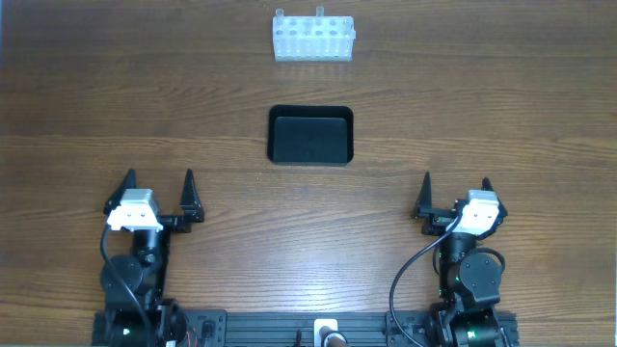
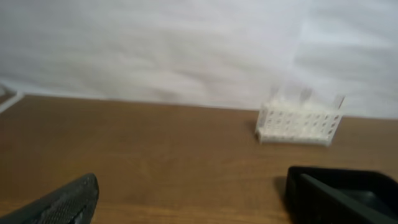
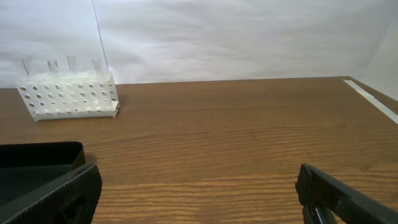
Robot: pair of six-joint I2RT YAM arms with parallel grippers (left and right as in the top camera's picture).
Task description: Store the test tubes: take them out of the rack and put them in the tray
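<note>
Standing upright in the white perforated test tube rack (image 1: 313, 40) are clear test tubes (image 3: 72, 63); four tops rise above its upper edge, and whether they hold anything cannot be told. The rack sits at the far side of the wooden table (image 1: 501, 96). Nearer the arms, well apart from it, lies the black tray (image 1: 310, 140), its bare floor showing. The left gripper (image 1: 160, 185) and right gripper (image 1: 455, 190) sit near their bases, fingers spread wide, holding nothing.
</note>
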